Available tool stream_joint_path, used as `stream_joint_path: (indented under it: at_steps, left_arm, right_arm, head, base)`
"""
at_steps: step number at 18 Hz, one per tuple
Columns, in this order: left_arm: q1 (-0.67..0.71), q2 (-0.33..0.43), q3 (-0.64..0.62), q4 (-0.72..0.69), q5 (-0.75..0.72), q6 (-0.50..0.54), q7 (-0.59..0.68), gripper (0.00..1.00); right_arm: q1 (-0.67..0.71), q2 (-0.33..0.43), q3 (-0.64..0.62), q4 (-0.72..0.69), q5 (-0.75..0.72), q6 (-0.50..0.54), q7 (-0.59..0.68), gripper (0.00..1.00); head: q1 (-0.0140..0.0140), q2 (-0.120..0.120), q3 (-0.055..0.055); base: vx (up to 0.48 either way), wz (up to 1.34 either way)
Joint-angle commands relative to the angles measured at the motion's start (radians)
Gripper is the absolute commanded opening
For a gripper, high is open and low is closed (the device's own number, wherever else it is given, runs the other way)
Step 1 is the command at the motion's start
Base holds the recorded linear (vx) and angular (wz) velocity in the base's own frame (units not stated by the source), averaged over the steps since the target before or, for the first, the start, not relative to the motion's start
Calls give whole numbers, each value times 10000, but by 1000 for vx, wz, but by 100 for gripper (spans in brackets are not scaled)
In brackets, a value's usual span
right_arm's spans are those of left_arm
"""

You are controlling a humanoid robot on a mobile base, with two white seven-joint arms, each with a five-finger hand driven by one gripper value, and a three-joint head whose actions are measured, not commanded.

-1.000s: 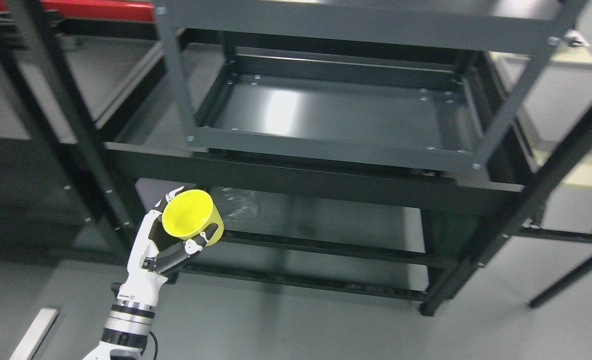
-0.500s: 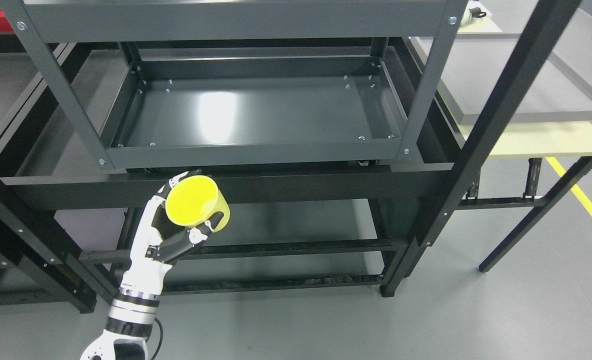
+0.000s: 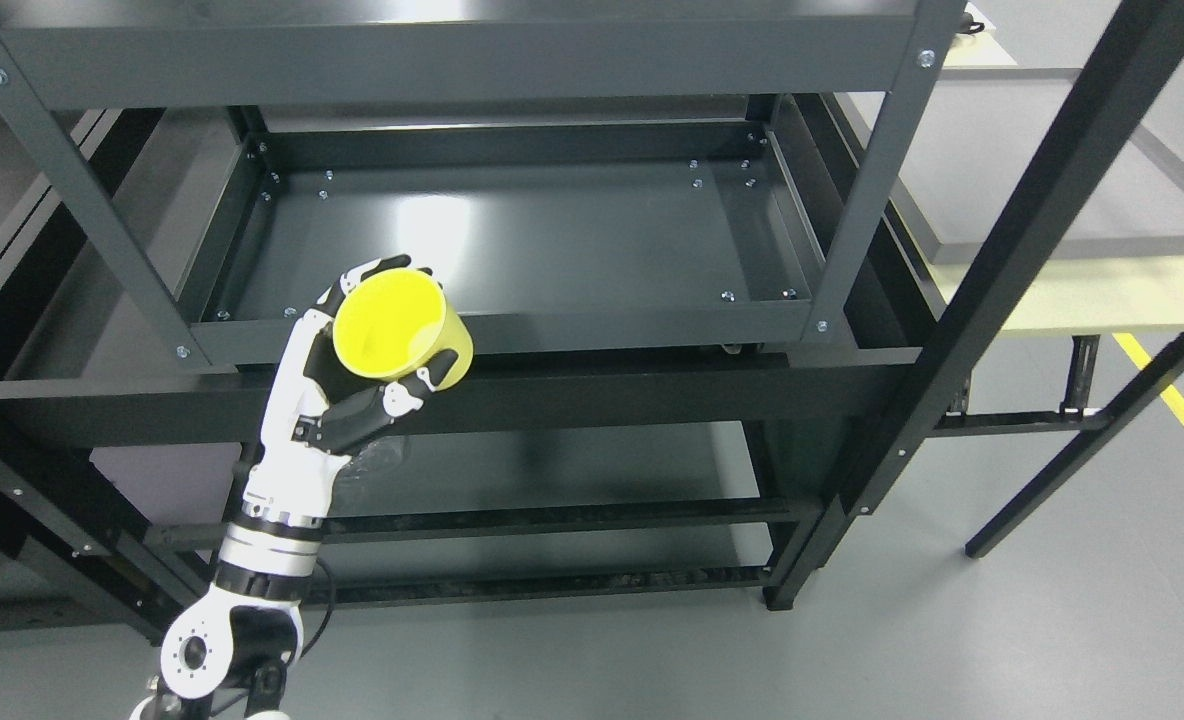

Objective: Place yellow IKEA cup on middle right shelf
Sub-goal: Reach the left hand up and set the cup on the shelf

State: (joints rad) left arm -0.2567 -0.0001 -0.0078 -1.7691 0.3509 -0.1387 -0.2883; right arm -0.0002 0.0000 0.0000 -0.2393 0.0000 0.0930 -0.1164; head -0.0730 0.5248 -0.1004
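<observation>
At front of the dark grey steel shelving rack (image 3: 472,65): its middle tray, a shallow lipped sheet-metal pan (image 3: 512,235) with a glossy bolted floor, is bare. White-and-black articulated left hand (image 3: 337,395) has its fingers (image 3: 407,385) wrapped round the smooth yellow plastic IKEA cup (image 3: 397,328), tilted, mouth toward camera, level with the tray's front lip at its left end. Risks, as I judge them: cup base clipping the raised lip or left upright post (image 3: 82,190); slick plastic slipping in a tilted grasp; landing left, not right.
</observation>
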Motion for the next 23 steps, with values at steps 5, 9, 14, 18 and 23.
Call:
stream_joint_path:
  at_steps: [5,9,14,18,23]
  left_arm:
    - [-531,842,-2600,-42,95,-713,-154,0]
    - [-1172,1122,-5425,-42,203,-1587,-155,0]
    - [-3150,309,-6761,-57,279,-2172,-155,0]
    - [-4898,175,-6490,-57,786,-1867,105,0]
    - [-6236,175,-5277,-57,801,-274,2157,0]
  right_arm:
    - [140,-175,169,0,-245,6,-2,100]
    - [140,-175,169,0,-245,6,-2,99]
    - [140,-175,169,0,-245,6,-2,100]
    - [140,-175,169,0,-245,6,-2,100]
    - [140,-175,169,0,-245,6,-2,99]
  head:
    - [0,0,0]
    - [0,-1,0]
    - [0,-1,0]
    - [0,-1,0]
    - [0,-3,0]
  base:
    - [148,88]
    - [203,107]
    - [126,98]
    - [96,2]
    - [52,-31]
